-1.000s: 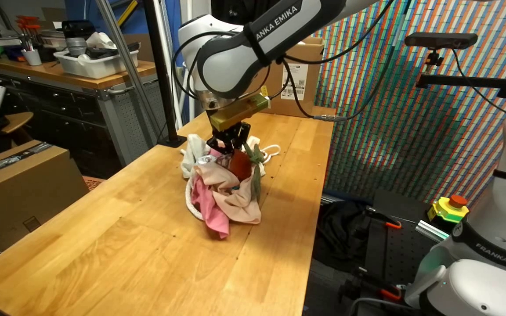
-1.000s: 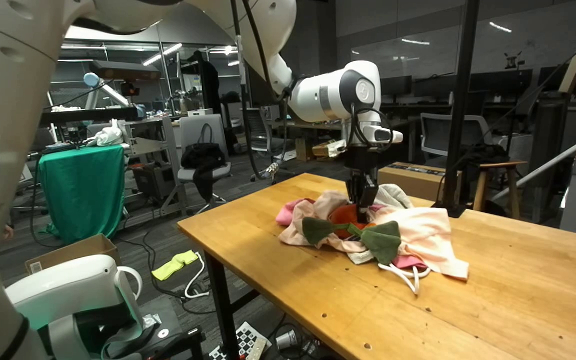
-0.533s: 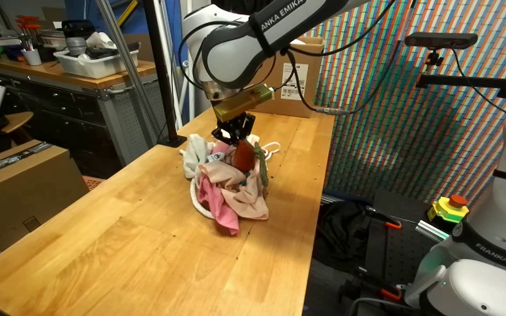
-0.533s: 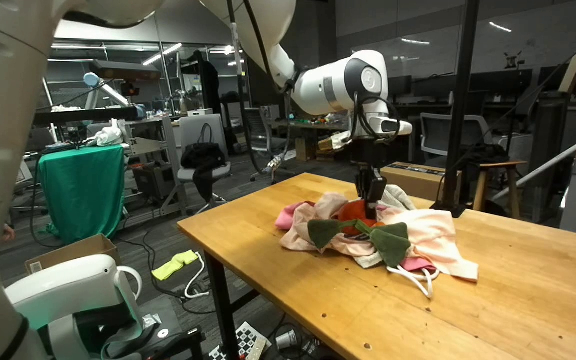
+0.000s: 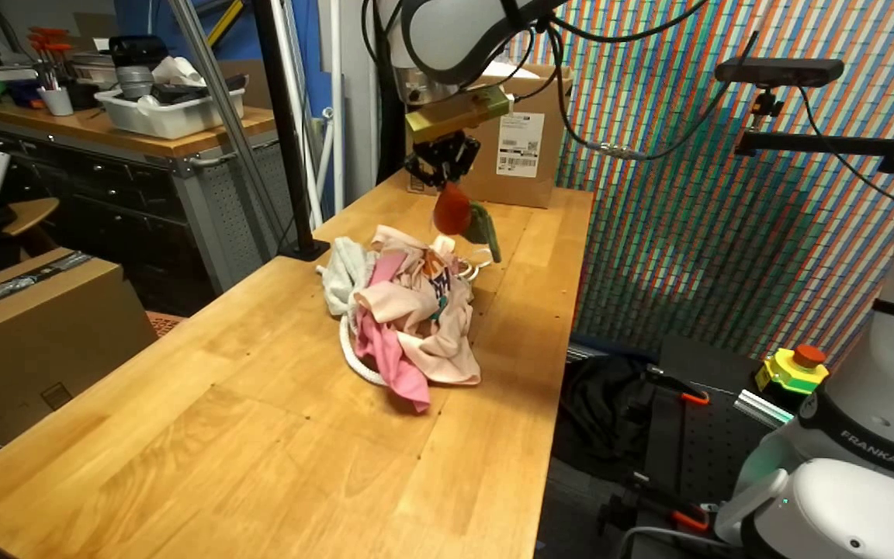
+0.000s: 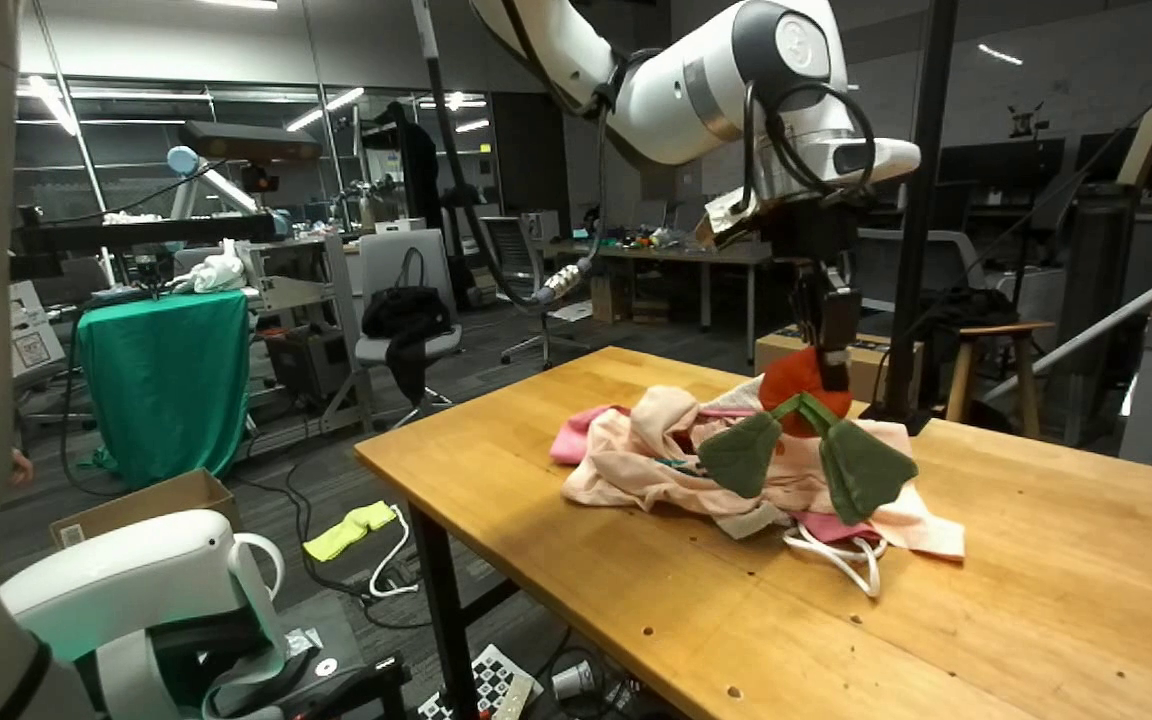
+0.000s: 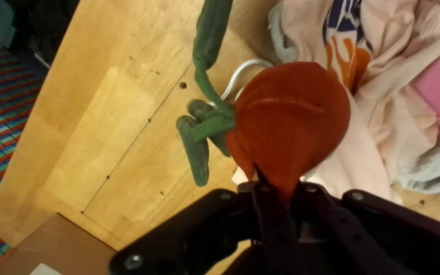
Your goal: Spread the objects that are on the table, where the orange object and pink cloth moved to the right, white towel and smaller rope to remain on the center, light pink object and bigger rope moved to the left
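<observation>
My gripper [image 5: 445, 183] is shut on the orange object [image 6: 786, 385], pinching its narrow tip; its green leaves [image 6: 866, 470] dangle. In the wrist view the orange object [image 7: 292, 110] fills the middle. It hangs above the far side of the pile, in the air. On the table [image 5: 261, 435] lies the light pink object [image 5: 439, 349], a crumpled printed cloth. The pink cloth [image 5: 396, 365] pokes out from under it. Beside them the white towel [image 5: 344, 279] is bunched up. Around the pile's near side curves the bigger rope [image 5: 354, 361]. The smaller rope [image 6: 872, 580] loops out from underneath.
A cardboard box [image 5: 521, 147] stands at the table's far end in an exterior view. A black post [image 5: 288, 132] rises from the table's edge close to the white towel. Cables hang from the arm.
My gripper has risen with the orange object, pulling it up off the pile and toward the cardboard box end. The cloths beneath shifted slightly and stay on the table.
</observation>
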